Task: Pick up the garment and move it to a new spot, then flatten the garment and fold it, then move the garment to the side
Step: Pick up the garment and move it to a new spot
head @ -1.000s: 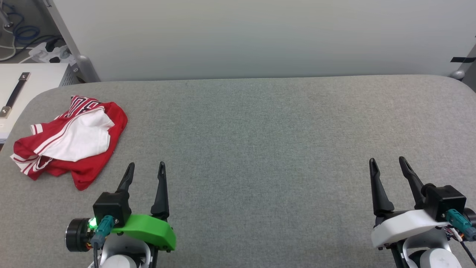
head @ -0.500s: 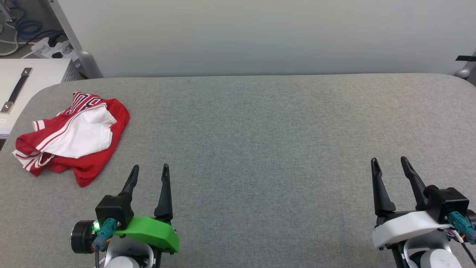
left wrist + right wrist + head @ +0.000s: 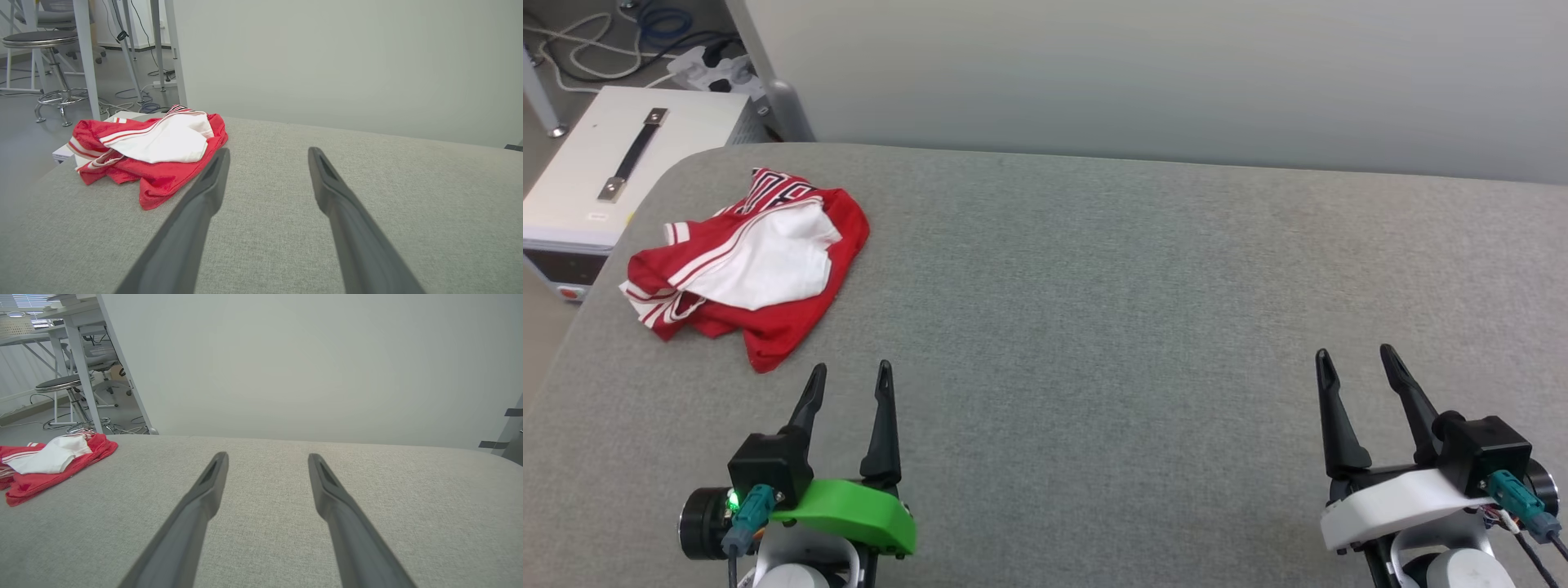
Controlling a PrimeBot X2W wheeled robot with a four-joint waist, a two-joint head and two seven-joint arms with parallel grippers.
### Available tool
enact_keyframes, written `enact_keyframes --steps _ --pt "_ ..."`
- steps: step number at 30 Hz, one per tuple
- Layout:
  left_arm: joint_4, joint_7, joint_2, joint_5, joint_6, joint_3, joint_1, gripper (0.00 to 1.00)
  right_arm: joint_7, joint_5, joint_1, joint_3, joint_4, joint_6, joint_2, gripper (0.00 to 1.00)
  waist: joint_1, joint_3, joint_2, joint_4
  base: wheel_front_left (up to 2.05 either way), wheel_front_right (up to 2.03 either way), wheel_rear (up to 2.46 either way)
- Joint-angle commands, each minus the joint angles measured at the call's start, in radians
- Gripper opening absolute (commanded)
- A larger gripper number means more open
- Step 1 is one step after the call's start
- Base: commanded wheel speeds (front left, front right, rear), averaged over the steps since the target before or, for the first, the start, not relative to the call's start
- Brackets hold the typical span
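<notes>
Two claws of mine sit at the near edge of a grey fabric-covered surface (image 3: 1094,269). My left claw (image 3: 849,367) is at the near left and my right claw (image 3: 1355,353) at the near right. Each has its fingers spread wide with nothing between them.

The garment (image 3: 760,269) lies crumpled at the far left corner of the surface, red cloth with a white sleeve on top and striped trim at its left side. It is beyond and to the left of my left claw, not touching it.

A pale grey wall (image 3: 1135,73) rises behind the far edge. Off the left end stands a white box (image 3: 572,196) with a black handle. Past it, cables and a power strip (image 3: 715,69) lie on the floor, and a round stool (image 3: 41,38) stands further back.
</notes>
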Motion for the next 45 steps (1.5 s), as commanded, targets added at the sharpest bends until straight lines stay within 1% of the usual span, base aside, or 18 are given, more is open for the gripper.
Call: enact_keyframes --steps 1,8,15,23,29,35,41,45 --pt "0.003 -0.011 -0.004 -0.008 -0.004 0.003 0.004 1.0 -0.011 0.008 0.007 0.007 0.001 -0.001 -0.001 1.0 0.0 0.0 0.0 0.048 0.0 0.0 0.0" --pt "0.008 -0.026 -0.005 -0.015 -0.009 0.001 0.006 1.0 -0.026 0.013 0.01 0.022 0.001 -0.001 0.0 1.0 0.0 -0.006 0.0 0.145 0.0 0.0 0.0" --pt "0.012 -0.041 -0.005 -0.02 -0.019 -0.005 0.007 1.0 -0.04 0.019 0.006 0.04 -0.002 -0.001 0.0 1.0 0.0 0.0 0.0 0.227 0.0 0.0 0.0" --pt "0.022 -0.057 -0.005 -0.038 -0.026 -0.017 0.009 1.0 -0.057 0.02 0.009 0.058 0.007 -0.001 0.0 1.0 0.0 0.012 0.0 0.302 0.0 0.0 0.0" --pt "0.03 -0.07 -0.006 -0.051 -0.024 -0.026 0.013 1.0 -0.069 0.021 0.012 0.065 0.014 -0.001 0.0 1.0 0.0 0.016 0.0 0.34 0.0 0.0 0.0" --pt "0.032 -0.082 -0.006 -0.065 -0.019 -0.026 0.016 1.0 -0.081 0.02 0.006 0.068 0.018 -0.001 0.0 1.0 0.0 0.031 0.0 0.354 0.0 0.0 0.0" --pt "0.028 -0.082 -0.006 -0.084 -0.019 -0.014 -0.005 1.0 -0.081 -0.002 -0.013 0.056 0.003 -0.001 0.0 1.0 0.0 0.086 0.0 0.312 0.0 0.0 0.0" --pt "0.042 -0.082 -0.006 -0.098 -0.045 -0.002 -0.053 1.0 -0.081 -0.029 -0.033 0.052 -0.016 -0.001 0.0 1.0 0.0 0.147 0.0 0.276 0.0 0.0 0.0"
